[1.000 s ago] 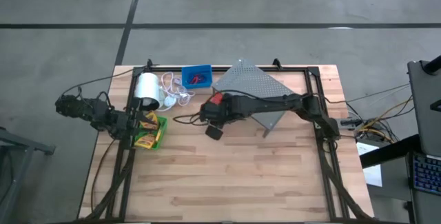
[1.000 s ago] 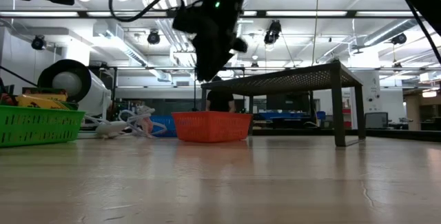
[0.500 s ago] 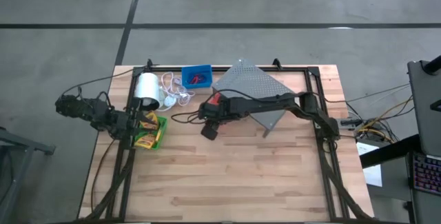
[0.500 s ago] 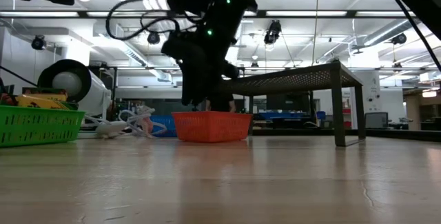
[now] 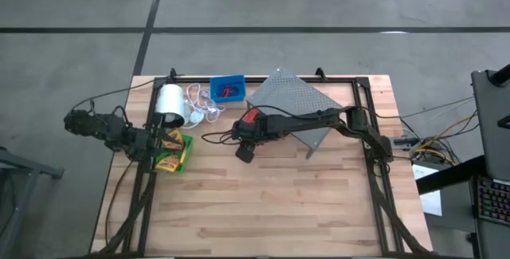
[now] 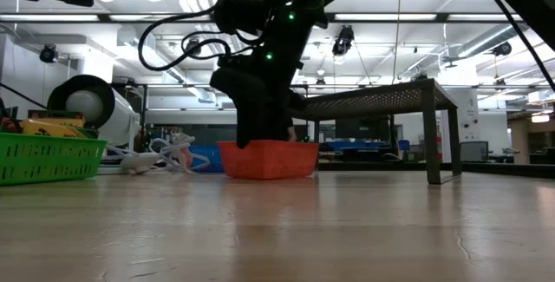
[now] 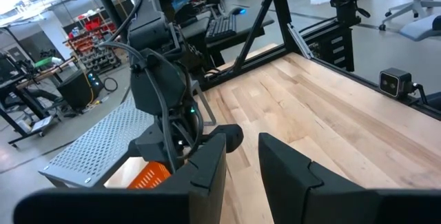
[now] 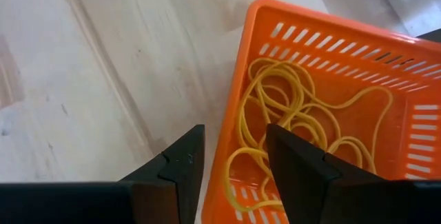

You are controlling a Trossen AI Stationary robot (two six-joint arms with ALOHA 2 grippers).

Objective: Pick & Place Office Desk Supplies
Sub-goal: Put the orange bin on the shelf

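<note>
Right wrist view: right gripper (image 8: 234,158) straddles the near wall of the orange bin (image 8: 386,45), fingers apart, not yet clamped. Bin sits beside the rack (image 5: 299,100), holding loose yellow bands (image 8: 296,124). Judged light, thin slotted plastic, flexes; pinch the rim wall. Left gripper (image 5: 157,143) hovers over the green bin (image 5: 185,157), fingers parted, empty.
</note>
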